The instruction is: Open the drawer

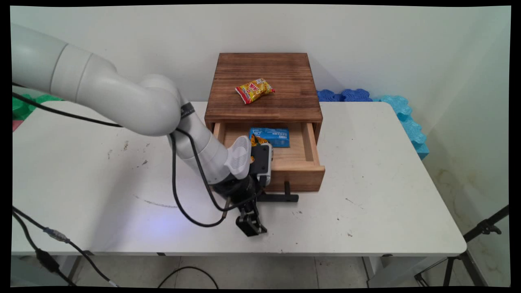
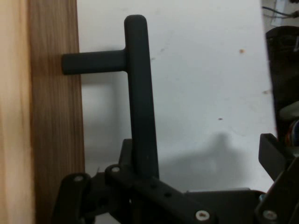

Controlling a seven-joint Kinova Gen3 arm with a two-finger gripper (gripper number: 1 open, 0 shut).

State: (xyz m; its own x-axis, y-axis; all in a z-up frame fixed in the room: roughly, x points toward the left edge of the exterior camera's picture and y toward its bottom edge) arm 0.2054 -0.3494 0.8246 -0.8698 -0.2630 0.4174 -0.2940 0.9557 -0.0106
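Note:
A wooden box (image 1: 262,87) stands at the back of the table with its drawer (image 1: 295,165) pulled out. Inside the drawer lie a blue packet (image 1: 269,136) and an orange packet (image 1: 256,141), the latter mostly hidden by my wrist. A yellow-and-red snack packet (image 1: 254,90) rests on the box top. My gripper (image 1: 251,226) (image 2: 187,168) points down at the table just in front of the drawer, at the left end of its black handle (image 1: 281,198) (image 2: 140,102). The jaws stand open, and the handle bar runs between them near one finger, untouched by the far finger (image 2: 275,158).
Blue foam pieces (image 1: 350,95) and cyan foam pieces (image 1: 403,110) lie along the back right edge, and green foam (image 1: 28,103) sits at the far left. A black tripod (image 1: 484,230) stands off the table's right corner. Black cables (image 1: 175,183) hang from the arm.

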